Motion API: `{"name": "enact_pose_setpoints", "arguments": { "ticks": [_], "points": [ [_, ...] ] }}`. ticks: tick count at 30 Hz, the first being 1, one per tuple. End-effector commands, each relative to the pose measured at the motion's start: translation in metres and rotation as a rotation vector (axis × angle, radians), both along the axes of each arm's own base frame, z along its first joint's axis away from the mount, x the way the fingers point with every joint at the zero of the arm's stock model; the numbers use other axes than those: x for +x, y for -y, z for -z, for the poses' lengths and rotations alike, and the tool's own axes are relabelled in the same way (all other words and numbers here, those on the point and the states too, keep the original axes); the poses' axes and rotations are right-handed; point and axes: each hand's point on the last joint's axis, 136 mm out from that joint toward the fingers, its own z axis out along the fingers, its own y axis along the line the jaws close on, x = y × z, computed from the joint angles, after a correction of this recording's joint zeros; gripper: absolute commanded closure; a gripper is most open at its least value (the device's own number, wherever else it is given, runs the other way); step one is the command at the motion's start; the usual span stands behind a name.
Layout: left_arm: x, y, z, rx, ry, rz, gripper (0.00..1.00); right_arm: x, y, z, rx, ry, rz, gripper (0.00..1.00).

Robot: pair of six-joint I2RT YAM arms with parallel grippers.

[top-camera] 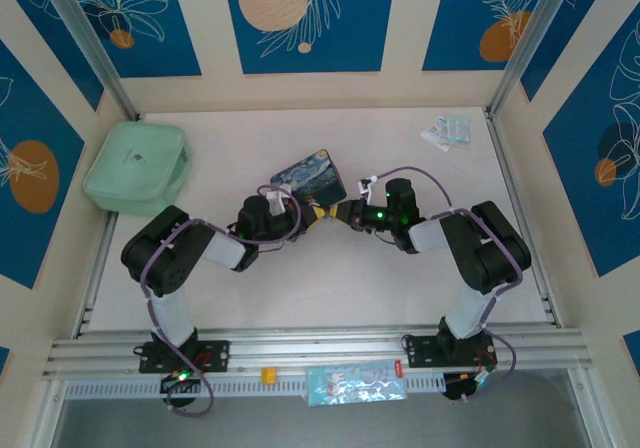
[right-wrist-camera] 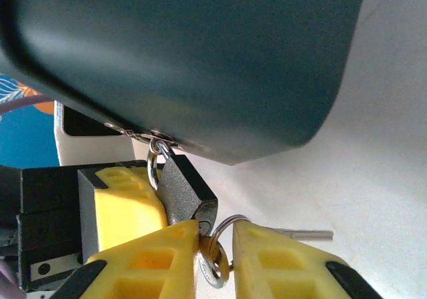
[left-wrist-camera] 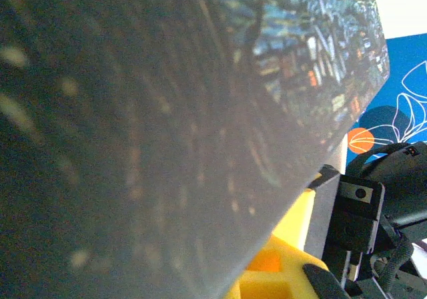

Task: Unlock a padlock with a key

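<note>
The small dark padlock hangs by its silvery shackle from the clasp of the starry-night tin, whose dark underside looms above in the right wrist view. The key sits at the padlock's lower end, its head and ring pinched between my right gripper fingers. Another key of the bunch sticks out to the right. My left gripper is shut at the tin's near corner. One of its yellow fingers rests against the padlock. What it grips is hidden.
A mint-green lidded box stands at the back left. A small clear packet lies at the back right. A printed packet and a little yellow block lie on the front rail. Both arms meet mid-table.
</note>
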Motion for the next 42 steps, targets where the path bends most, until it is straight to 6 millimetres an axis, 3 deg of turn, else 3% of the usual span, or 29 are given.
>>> {"name": "enact_pose_setpoints", "arguments": {
  "ticks": [1, 6, 11, 15, 19, 25, 29, 42],
  "points": [
    [-0.008, 0.007, -0.007, -0.04, -0.009, 0.043, 1.0, -0.001, -0.005, -0.005, 0.066, -0.014, -0.028, 0.85],
    [-0.006, 0.008, -0.009, -0.043, -0.004, 0.041, 1.0, -0.005, -0.004, 0.001, 0.095, -0.053, -0.017, 1.0],
    [-0.007, 0.014, -0.014, -0.066, 0.057, 0.08, 1.0, -0.004, -0.007, 0.003, 0.189, -0.281, 0.028, 1.0],
    [-0.013, 0.018, -0.03, -0.143, 0.181, 0.136, 1.0, 0.0, -0.014, -0.008, 0.355, -0.601, 0.062, 1.0],
    [-0.025, 0.019, -0.035, -0.1, 0.317, 0.21, 1.0, 0.006, -0.023, -0.02, 0.517, -0.868, 0.098, 1.0],
    [-0.043, 0.024, -0.055, -0.091, 0.496, 0.323, 1.0, 0.011, -0.047, -0.053, 0.596, -0.996, 0.078, 1.0],
    [-0.051, 0.026, -0.061, -0.089, 0.557, 0.368, 1.0, 0.019, -0.05, -0.069, 0.629, -1.001, 0.084, 1.0],
    [-0.042, 0.022, -0.041, -0.045, 0.541, 0.324, 1.0, 0.016, -0.033, -0.025, 0.615, -1.044, 0.196, 1.0]
  ]
}}
